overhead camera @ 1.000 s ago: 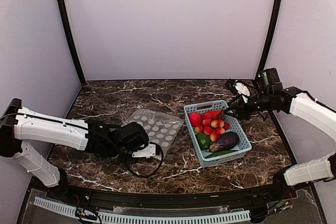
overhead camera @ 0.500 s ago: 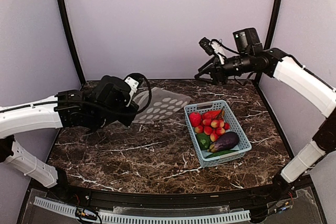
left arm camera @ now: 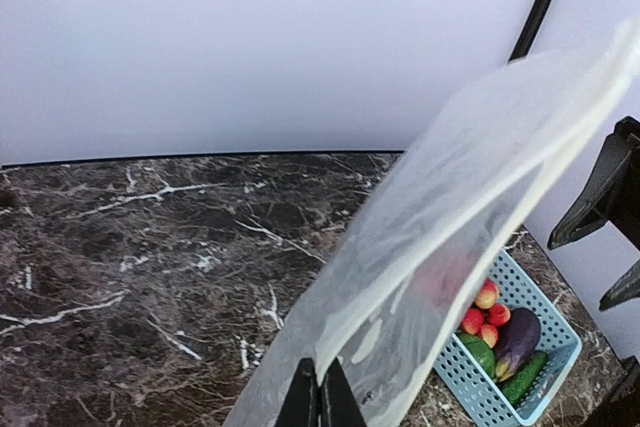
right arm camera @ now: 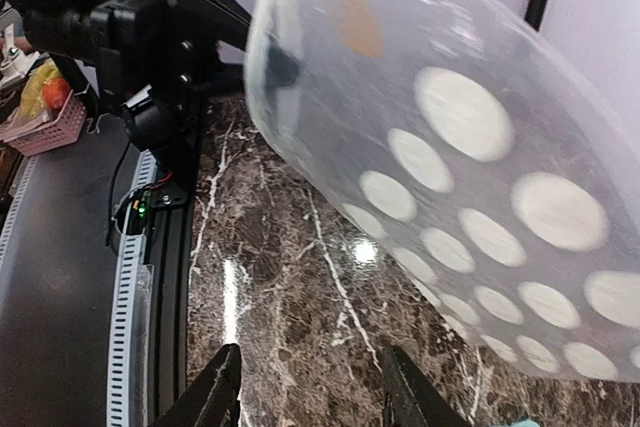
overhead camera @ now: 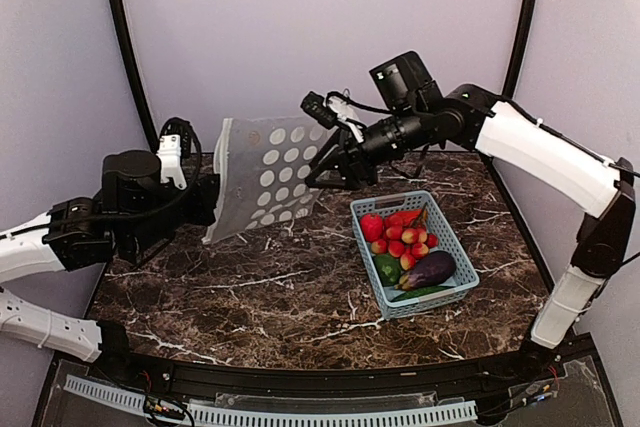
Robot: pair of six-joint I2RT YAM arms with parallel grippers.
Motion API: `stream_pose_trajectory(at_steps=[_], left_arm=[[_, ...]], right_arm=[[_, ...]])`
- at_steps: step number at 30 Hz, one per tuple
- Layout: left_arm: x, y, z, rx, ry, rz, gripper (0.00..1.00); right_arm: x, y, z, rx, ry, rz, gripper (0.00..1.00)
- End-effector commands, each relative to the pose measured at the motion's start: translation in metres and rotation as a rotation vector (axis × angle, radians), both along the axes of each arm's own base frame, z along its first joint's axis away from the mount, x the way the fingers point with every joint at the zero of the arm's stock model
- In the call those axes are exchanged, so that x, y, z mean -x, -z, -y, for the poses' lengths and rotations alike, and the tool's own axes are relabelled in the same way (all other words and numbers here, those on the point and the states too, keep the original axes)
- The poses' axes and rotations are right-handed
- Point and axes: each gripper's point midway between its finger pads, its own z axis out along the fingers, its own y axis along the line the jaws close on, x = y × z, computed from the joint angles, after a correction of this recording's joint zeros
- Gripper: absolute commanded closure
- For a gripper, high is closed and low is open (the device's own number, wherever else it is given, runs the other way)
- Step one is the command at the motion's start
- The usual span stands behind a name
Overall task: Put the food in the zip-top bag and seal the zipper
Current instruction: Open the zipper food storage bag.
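My left gripper point(overhead camera: 210, 209) is shut on the lower left edge of the zip-top bag point(overhead camera: 265, 177) and holds it up in the air, hanging above the table's back left. In the left wrist view the shut fingertips point(left arm camera: 320, 402) pinch the clear film point(left arm camera: 450, 217). My right gripper point(overhead camera: 322, 169) is open and empty beside the bag's right edge; in its own view it point(right arm camera: 310, 397) is below the dotted bag point(right arm camera: 470, 147). The food lies in the basket: red round pieces point(overhead camera: 400, 232), eggplant point(overhead camera: 428, 269), cucumber point(overhead camera: 420, 292). I cannot make out the zipper slider.
The light-blue slotted basket point(overhead camera: 455, 247) stands on the marble table right of centre; it also shows in the left wrist view point(left arm camera: 470, 387). The left arm's body point(right arm camera: 160, 37) is close to the left of the bag. Black frame posts stand at the back corners.
My left gripper picked the bag up off the table and raised it until it hangs upright. My right arm swung up from the basket and left across to the bag's right edge.
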Motion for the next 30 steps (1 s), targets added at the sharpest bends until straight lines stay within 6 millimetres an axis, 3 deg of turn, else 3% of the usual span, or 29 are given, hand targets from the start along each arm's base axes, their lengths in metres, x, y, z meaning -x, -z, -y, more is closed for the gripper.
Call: stream_pose_trajectory(at_steps=[1,10,18,25,30], left_arm=[[0.000,0.005,0.050,0.171,0.139,-0.016,0.99],[0.006,0.008,0.086,0.271,0.243,-0.003,0.99],[0.014,0.000,0.103,0.323,0.299,0.037,0.99],[0.012,0.007,0.103,0.293,0.269,0.026,0.99],[0.012,0.014,0.102,0.267,0.260,0.014,0.99]], right_arm=[[0.017,0.014,-0.030,0.034,-0.050,-0.068,0.53],[0.029,0.025,-0.051,0.060,-0.054,-0.109,0.40],[-0.004,0.025,-0.057,0.074,0.152,-0.097,0.30],[-0.033,0.025,-0.051,0.099,0.316,-0.043,0.39],[-0.039,0.026,-0.046,0.112,0.343,-0.005,0.43]])
